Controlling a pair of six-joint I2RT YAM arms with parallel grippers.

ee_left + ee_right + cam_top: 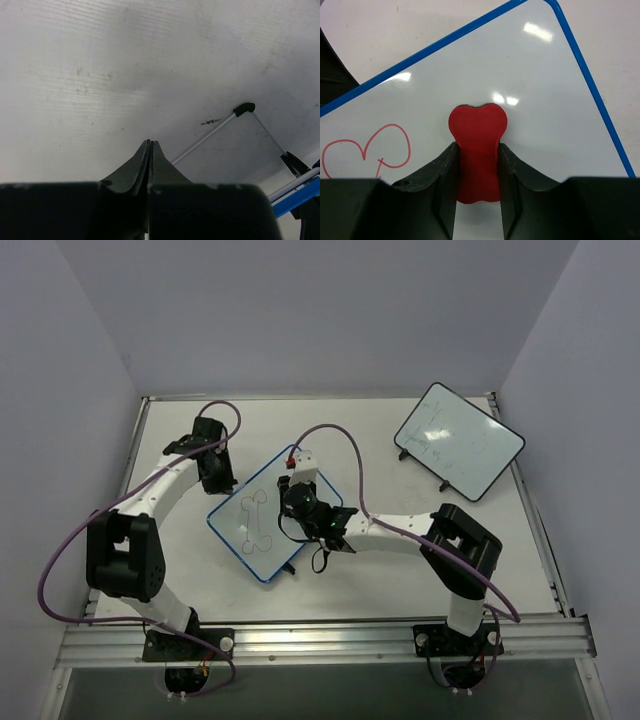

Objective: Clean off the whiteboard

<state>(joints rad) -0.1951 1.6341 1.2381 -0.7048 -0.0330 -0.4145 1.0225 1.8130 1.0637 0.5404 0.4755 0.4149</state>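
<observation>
Blue-framed whiteboard (235, 525) and black-framed board (460, 440) make two; one red eraser (477, 145).

I am working with 2 white-and-black jointed arms. My left arm (125, 550) is folding its black elbow out to the left and sending its white forearm up and to the right. At its end, my black 2-finger left gripper (150, 144) is pressing its fingers flat together, with no gap and nothing between them. My right arm (400, 533) is rising from its base to a black elbow on the right and stretching its white forearm leftward. My black 2-finger right gripper (477, 150) is pointing mostly sideways, clamping the narrow waist of a red hourglass-shaped felt eraser (478, 125), 1 finger on each side.
</observation>
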